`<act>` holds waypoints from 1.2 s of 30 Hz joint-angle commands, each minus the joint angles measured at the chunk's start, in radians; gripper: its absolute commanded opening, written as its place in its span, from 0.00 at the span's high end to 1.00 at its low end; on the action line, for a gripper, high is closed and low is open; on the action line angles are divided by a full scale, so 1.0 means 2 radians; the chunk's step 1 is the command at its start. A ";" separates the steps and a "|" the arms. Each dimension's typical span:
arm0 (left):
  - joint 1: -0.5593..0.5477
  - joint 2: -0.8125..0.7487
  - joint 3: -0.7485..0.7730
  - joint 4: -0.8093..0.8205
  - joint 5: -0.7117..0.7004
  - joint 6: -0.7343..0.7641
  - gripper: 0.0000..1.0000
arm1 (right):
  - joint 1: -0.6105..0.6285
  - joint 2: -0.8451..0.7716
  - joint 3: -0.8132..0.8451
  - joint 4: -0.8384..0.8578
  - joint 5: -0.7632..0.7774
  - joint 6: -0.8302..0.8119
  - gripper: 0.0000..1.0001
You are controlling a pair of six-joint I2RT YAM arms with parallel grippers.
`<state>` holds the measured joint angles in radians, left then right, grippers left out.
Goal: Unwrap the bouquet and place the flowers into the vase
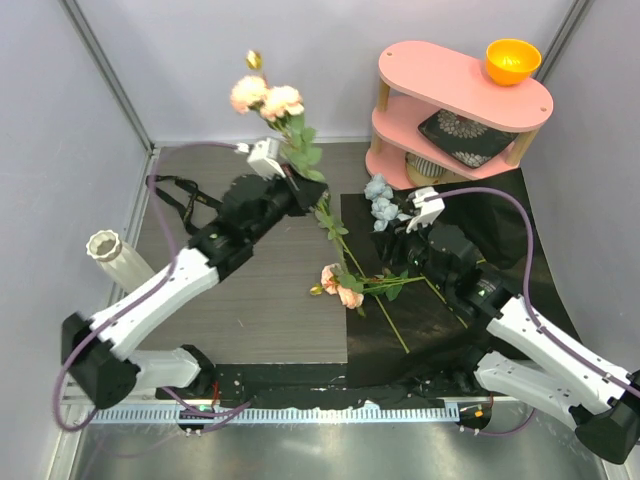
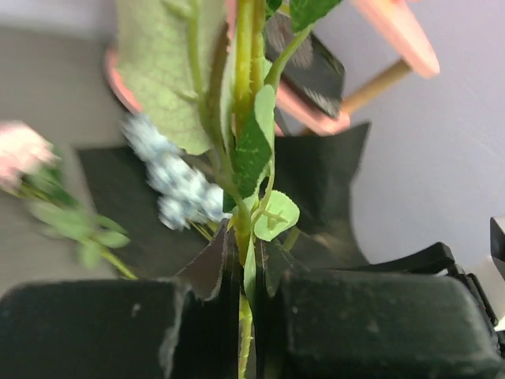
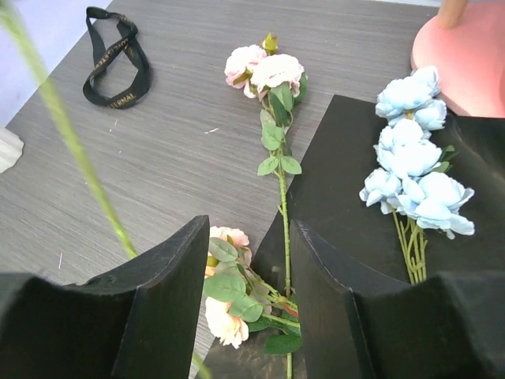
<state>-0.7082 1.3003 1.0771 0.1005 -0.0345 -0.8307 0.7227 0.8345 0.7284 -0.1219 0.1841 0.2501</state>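
Observation:
My left gripper is shut on the green stem of a flower, held up with its peach blooms high near the back wall. The bouquet is undone. Its black paper lies flat, with the pale-blue flowers on it. A peach flower lies at the paper's edge, below my open right gripper, which has nothing between its fingers. A pink flower lies on the table beyond. The cream vase stands upright at the far left.
A pink three-tier shelf stands at the back right with an orange bowl on top, a patterned black plate on its middle tier and a ribbed cup under it. A black ribbon lies on the table.

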 commanded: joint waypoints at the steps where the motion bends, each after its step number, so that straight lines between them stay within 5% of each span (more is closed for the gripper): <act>1: 0.004 -0.105 0.079 -0.189 -0.162 0.287 1.00 | 0.001 -0.016 0.041 -0.039 0.015 0.003 0.48; 5: 0.010 -0.149 0.127 -0.231 -0.283 0.413 1.00 | 0.001 -0.020 0.042 -0.035 0.004 0.002 0.48; 10: 0.034 -0.176 0.168 -0.187 -0.400 0.536 1.00 | 0.001 -0.007 0.039 -0.016 -0.018 0.002 0.48; 18: 0.076 -0.162 0.246 -0.110 -0.483 0.686 1.00 | 0.001 0.010 0.031 0.005 -0.041 0.005 0.48; 29: 0.091 -0.129 0.317 0.019 -0.487 0.802 1.00 | 0.001 0.006 0.027 0.005 -0.038 -0.008 0.48; 36: 0.145 -0.093 0.333 0.007 -0.471 0.781 1.00 | 0.001 0.009 0.028 0.009 -0.036 -0.014 0.48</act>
<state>-0.4858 1.0706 1.7016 0.0971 -0.9920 0.7391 0.7227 0.8577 0.7742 -0.1642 0.1131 0.2390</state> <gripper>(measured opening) 0.078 0.520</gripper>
